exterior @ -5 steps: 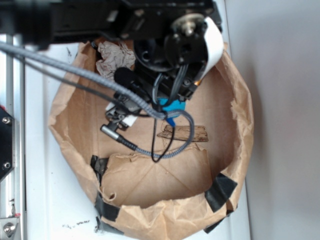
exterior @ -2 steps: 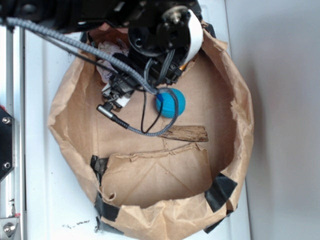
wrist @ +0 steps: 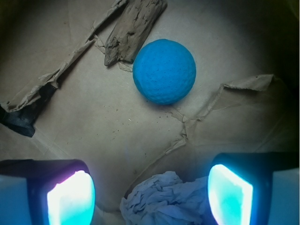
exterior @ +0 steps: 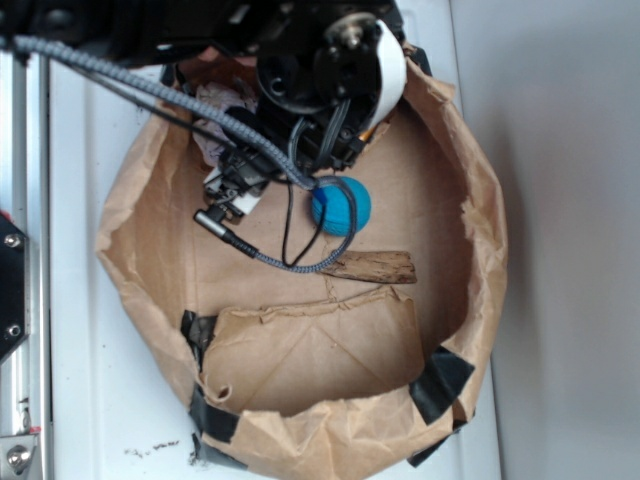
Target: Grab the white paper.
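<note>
The white paper (wrist: 164,201), a crumpled wad, lies on the bag floor at the bottom edge of the wrist view, between the two glowing pads and nearer the right one. My gripper (wrist: 150,197) stands open around it, with its pads (wrist: 70,199) apart from the wad. In the exterior view the arm covers most of the white paper (exterior: 212,98); only a wrinkled bit shows at the bag's back left. There my gripper (exterior: 232,180) hangs low inside the bag, just in front of the wad.
A blue ball (exterior: 342,206) (wrist: 164,71) and a strip of bark-like wood (exterior: 370,267) (wrist: 136,28) lie on the floor of the torn brown paper bag (exterior: 480,230). Black tape (exterior: 440,380) patches the bag's front wall. A grey cable loops near the ball.
Over the last second the arm moved toward the bag's back left corner, uncovering the blue ball. Nothing has moved since the later earlier frame.
</note>
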Controlling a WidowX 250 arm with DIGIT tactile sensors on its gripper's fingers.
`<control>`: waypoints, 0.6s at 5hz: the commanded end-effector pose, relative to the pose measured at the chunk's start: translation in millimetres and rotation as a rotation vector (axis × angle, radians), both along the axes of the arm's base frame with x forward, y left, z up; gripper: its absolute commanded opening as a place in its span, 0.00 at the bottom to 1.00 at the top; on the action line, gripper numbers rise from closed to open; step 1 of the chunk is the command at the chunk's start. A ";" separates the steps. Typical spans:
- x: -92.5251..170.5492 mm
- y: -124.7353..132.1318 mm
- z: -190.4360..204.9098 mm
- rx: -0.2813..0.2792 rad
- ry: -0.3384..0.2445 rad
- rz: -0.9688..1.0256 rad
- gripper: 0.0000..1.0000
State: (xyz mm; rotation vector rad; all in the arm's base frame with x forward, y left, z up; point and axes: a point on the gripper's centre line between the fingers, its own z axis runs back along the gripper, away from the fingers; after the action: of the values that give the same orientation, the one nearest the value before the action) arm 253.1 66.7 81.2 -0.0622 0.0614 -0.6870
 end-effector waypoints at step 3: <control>-27.1 3.8 -54.9 0.201 0.006 -0.056 1.00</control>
State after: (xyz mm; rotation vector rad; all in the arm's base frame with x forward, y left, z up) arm 224.8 76.3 23.4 0.1145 0.1531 -0.7339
